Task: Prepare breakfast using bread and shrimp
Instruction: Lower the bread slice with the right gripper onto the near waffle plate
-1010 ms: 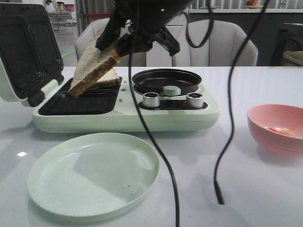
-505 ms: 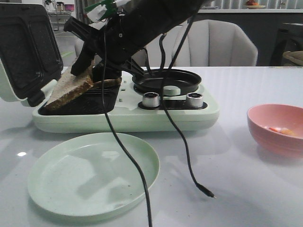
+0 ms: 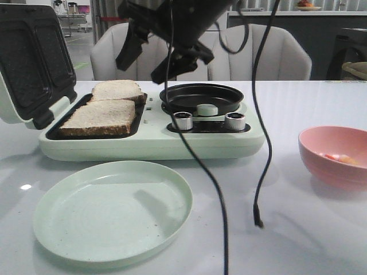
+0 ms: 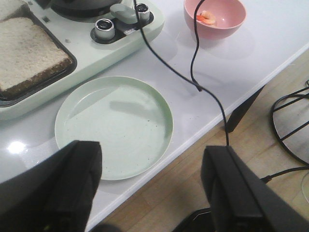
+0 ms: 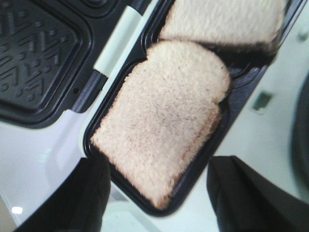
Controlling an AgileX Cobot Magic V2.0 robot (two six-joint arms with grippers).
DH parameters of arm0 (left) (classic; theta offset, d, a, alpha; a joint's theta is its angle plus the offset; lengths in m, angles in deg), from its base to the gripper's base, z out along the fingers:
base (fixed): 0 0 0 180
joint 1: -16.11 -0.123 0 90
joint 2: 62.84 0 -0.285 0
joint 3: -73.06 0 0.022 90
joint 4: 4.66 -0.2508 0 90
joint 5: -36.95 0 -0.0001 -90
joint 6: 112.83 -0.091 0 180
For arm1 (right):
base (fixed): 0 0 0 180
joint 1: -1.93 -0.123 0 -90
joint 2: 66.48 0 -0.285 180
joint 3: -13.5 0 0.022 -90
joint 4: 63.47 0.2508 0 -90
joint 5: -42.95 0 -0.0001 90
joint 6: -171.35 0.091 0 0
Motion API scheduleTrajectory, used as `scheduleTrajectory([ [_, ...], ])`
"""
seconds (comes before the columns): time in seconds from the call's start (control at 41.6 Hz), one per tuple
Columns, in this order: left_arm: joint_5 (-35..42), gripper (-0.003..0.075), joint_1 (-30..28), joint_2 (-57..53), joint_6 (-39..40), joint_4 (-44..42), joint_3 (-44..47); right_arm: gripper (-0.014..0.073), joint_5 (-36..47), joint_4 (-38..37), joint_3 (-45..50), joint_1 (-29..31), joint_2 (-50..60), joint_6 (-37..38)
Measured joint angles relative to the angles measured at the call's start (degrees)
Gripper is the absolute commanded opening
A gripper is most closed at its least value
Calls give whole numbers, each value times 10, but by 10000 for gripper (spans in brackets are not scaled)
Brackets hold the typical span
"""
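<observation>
Two slices of bread lie flat in the black tray of the sandwich maker (image 3: 150,143): the near slice (image 3: 100,116) (image 5: 164,121) and the far slice (image 3: 117,90) (image 5: 227,19). My right gripper (image 3: 153,60) (image 5: 159,203) hangs open above the tray with nothing between its fingers. The shrimp (image 3: 338,157) (image 4: 207,17) rests in the pink bowl (image 3: 330,143) at the right. In the left wrist view my left gripper (image 4: 152,193) is open and empty, high over the table's front edge near the green plate (image 4: 145,140).
The sandwich maker's lid (image 3: 31,57) stands open at the left. A small black pan (image 3: 200,97) and two knobs sit on its right half. The pale green plate (image 3: 114,229) lies in front. Black cables (image 3: 266,143) dangle over the table's middle.
The slice held tilted over the tray now lies flat in front of the other slice. My right gripper has let go of it, opened and moved down a little.
</observation>
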Motion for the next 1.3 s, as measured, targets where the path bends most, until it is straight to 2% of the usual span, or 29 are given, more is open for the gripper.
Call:
scheduleTrajectory([
  [0.144, 0, 498, 0, 0, 0, -1, 0, 537, -11, -99, 28, -13, 91, 20],
  [0.313, 0, 498, 0, 0, 0, -1, 0, 537, -18, -221, 109, -65, 203, 36],
  [0.577, 0, 498, 0, 0, 0, -1, 0, 537, -47, -425, 261, -150, 345, 195],
  [0.746, 0, 498, 0, 0, 0, -1, 0, 537, -53, -452, 348, -153, 438, 239],
  [1.299, 0, 498, 0, 0, 0, -6, 0, 537, -32, -447, 580, -153, 742, 248],
])
